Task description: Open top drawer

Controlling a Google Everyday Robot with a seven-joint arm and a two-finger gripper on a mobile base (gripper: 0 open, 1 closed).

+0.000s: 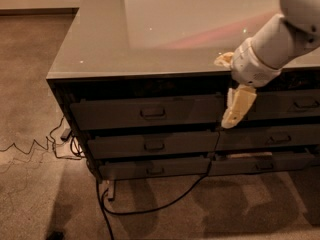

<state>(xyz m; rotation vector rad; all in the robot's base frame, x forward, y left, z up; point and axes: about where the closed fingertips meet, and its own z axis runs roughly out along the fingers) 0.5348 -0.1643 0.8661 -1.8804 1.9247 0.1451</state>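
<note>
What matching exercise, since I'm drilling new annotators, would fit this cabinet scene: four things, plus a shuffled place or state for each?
Things:
1 top drawer
2 gripper
3 black cable
4 cabinet top

Places or states:
a loops across the floor
b glossy, reflecting light
c hangs before the drawer fronts, right of the top drawer's handle
d directly beneath the cabinet top's front edge

Pairs: 1-d, 2-c, 3-a, 4-b

We see the top drawer [110, 115], a wide dark grey front with a small centred pull handle [153, 113], not pulled out. Our gripper [234, 115] hangs at its right end.
</note>
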